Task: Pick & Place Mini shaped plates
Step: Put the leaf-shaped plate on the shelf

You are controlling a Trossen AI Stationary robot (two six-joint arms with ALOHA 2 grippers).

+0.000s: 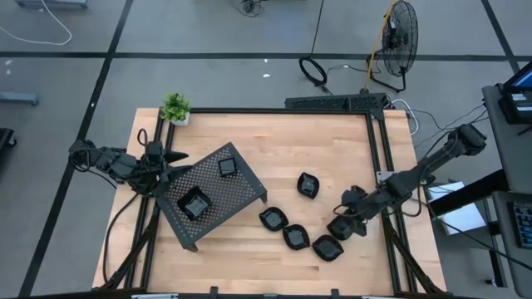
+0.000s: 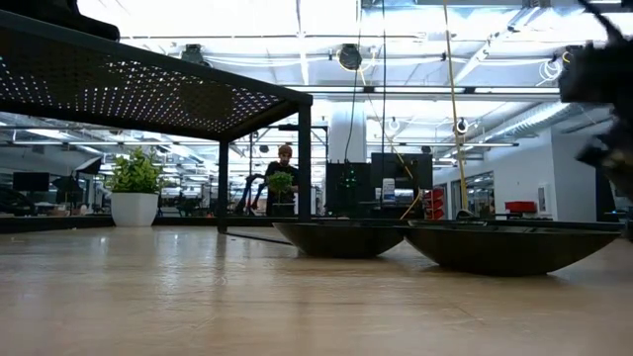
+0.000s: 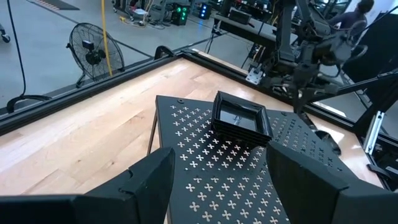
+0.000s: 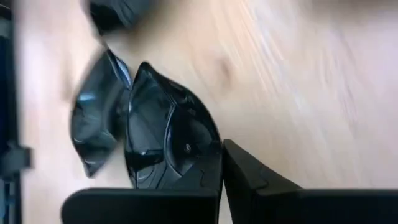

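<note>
- Looking down on the table, we see the right gripper (image 1: 346,216) nearest the front edge, its fingers pinched narrow on the rim of a leaf-shaped mini plate (image 4: 168,140); in the right wrist view a second leaf-shaped plate (image 4: 93,127) lies just beside it.
- That held plate (image 1: 327,247) is the rightmost one in a curved row of five black dishes on the bare wood; the next three (image 1: 296,237) (image 1: 272,219) sit close together, and the fifth (image 1: 308,185) lies a little apart, farther back.
- To the left stands a dark perforated metal tray (image 1: 237,187), raised on legs and turned at an angle to the table.
- On the tray we count two square mini plates: one (image 1: 194,203) near its front, one (image 1: 227,167) toward its back corner.
- At the tray's left side the left gripper (image 1: 170,162) hovers with its fingers (image 3: 149,180) spread wide, holding nothing.
- At the back left corner of the table we see a small potted plant (image 1: 175,108).
- Beyond the table a floor fan (image 1: 399,37) stands on the grey floor, and in the low view a person (image 2: 284,178) shows far off in the room.
</note>
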